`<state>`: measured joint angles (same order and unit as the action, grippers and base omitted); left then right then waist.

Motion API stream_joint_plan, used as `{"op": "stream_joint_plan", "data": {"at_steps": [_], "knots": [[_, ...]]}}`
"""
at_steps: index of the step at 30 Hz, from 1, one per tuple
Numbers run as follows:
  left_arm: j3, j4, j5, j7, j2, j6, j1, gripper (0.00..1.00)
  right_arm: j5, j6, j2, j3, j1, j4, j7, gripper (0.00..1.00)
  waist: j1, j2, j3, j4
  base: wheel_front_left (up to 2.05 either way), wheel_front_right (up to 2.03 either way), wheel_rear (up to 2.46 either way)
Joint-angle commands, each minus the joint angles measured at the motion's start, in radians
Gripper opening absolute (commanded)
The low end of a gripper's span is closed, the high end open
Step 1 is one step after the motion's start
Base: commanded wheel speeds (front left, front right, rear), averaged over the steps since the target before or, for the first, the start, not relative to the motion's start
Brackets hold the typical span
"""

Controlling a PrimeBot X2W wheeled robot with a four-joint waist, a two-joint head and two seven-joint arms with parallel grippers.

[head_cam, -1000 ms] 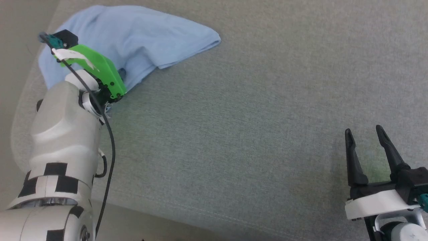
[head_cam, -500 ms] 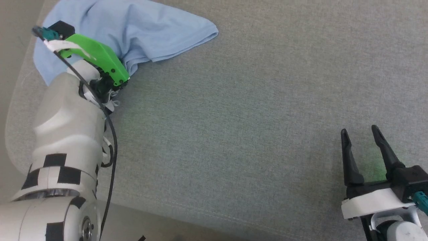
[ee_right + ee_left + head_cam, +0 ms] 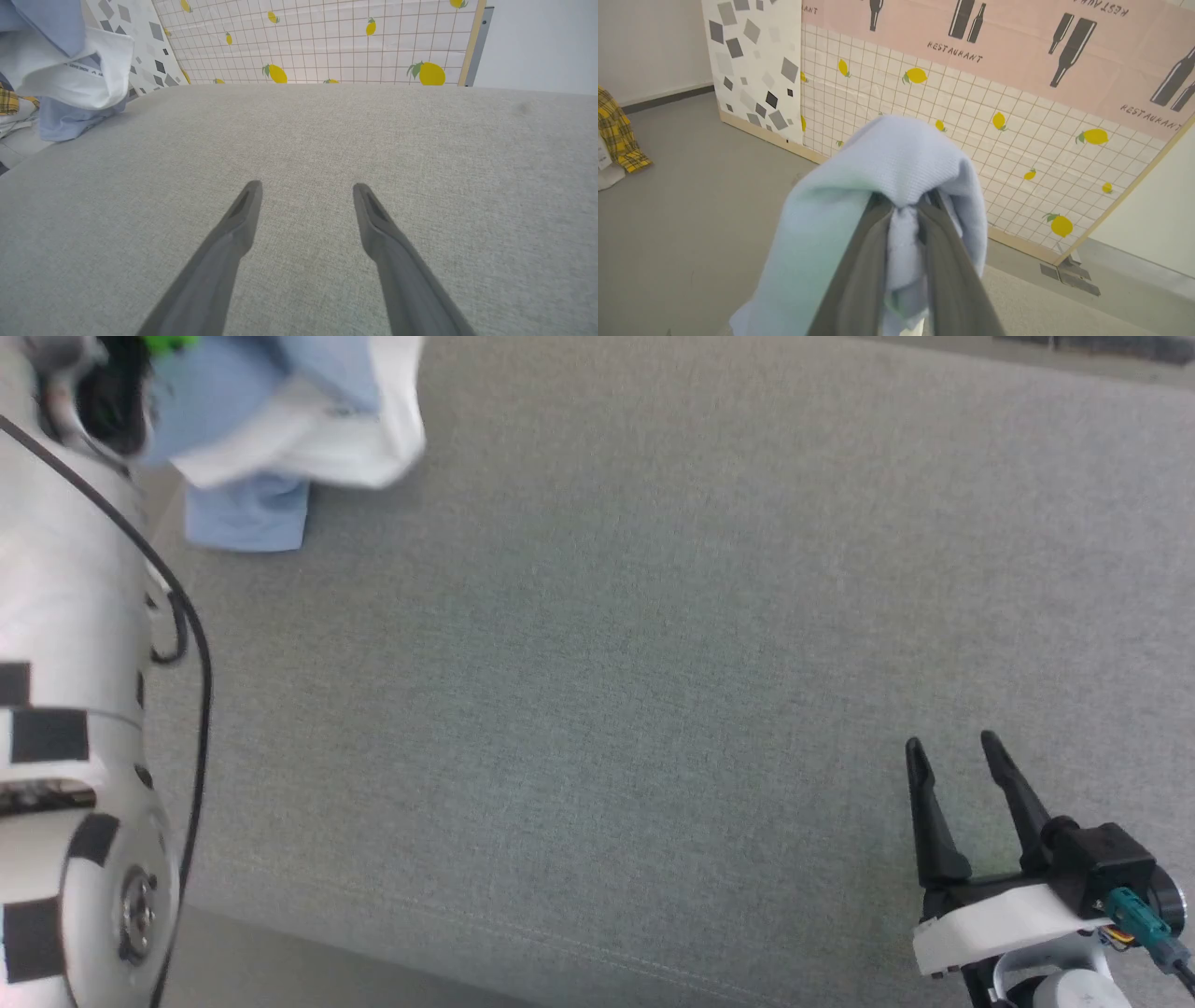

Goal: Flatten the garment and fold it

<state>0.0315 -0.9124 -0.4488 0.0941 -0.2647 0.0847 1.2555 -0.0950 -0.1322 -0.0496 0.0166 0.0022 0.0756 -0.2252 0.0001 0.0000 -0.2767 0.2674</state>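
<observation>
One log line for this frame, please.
left claw: shut on garment | garment: hanging bunched, white inside showing, not flattened | right claw: open, empty, over grey surface

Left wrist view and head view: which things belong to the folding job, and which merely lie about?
Job: garment, left gripper shut on it, open right gripper, grey padded surface.
Lying about: yellow checked cloth on the floor, lemon-print panel.

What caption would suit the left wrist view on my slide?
Left gripper shut on a bunch of the light blue shirt, holding it up before a lemon-patterned wall panel.
</observation>
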Motion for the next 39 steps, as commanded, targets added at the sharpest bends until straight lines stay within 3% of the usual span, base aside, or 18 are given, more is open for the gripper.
{"op": "stream_joint_plan", "data": {"at_steps": [1, 9, 19, 30, 39], "knots": [[-0.01, 0.024, 0.01, -0.013, -0.006, 0.012, 0.041, 0.0, -0.014, 0.002, -0.001, -0.004, -0.002, 0.015, -0.012, 1.0, -0.0001, 0.0, 0.084, -0.007, 0.0, 0.0, 0.0], [-0.08, 0.129, -0.029, 0.041, 0.034, 0.041, 0.153, 0.0, -0.058, 0.002, -0.001, -0.01, 0.002, 0.092, -0.033, 1.0, -0.0001, 0.0, 0.196, -0.058, 0.0, 0.0, 0.0], [-0.208, 0.207, -0.16, 0.129, 0.122, 0.046, 0.15, 0.0, -0.08, 0.002, -0.001, -0.004, -0.001, 0.115, -0.036, 1.0, -0.0001, 0.0, 0.27, -0.197, 0.0, 0.0, 0.0], [-0.341, 0.182, -0.276, 0.196, 0.203, 0.046, -0.097, 0.0, -0.069, 0.002, -0.001, 0.055, 0.05, 0.114, -0.036, 1.0, -0.0001, 0.0, 0.28, -0.306, 0.0, 0.0, 0.0], [-0.512, -0.001, -0.222, 0.24, 0.213, -0.007, -0.358, 0.0, -0.068, 0.002, -0.001, 0.037, 0.035, 0.099, -0.036, 1.0, -0.0001, 0.0, 0.24, -0.4, 0.0, 0.0, 0.0]]}}
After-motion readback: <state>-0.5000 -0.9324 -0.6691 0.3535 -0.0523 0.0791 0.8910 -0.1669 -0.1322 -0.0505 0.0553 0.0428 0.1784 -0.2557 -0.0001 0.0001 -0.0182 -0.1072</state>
